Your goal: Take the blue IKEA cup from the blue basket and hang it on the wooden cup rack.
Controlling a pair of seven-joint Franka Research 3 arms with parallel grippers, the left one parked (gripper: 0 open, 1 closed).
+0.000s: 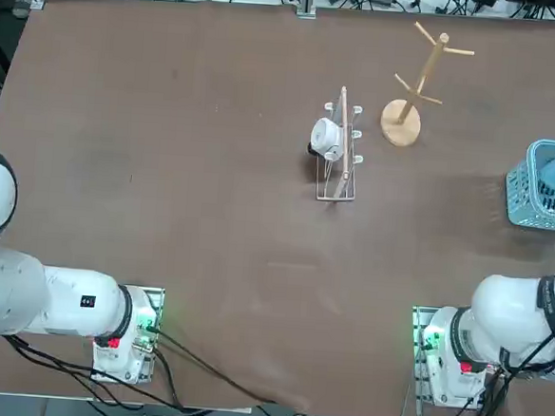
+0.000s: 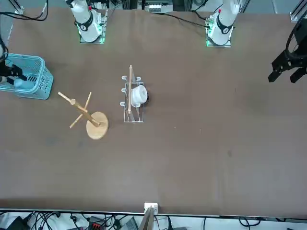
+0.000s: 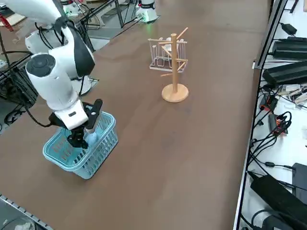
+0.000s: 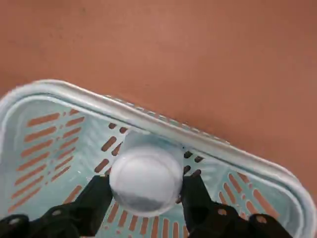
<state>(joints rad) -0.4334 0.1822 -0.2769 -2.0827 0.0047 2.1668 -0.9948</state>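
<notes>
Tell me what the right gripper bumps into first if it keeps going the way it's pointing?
Probably the basket's bottom: the blue cup is already held between the right gripper's fingers, though depth is unclear.

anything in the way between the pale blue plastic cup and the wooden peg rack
Only the light blue lattice basket's near wall: the cup, gripped by the right pincer, is inside it. Beyond that, nothing visible before the rack.
</notes>
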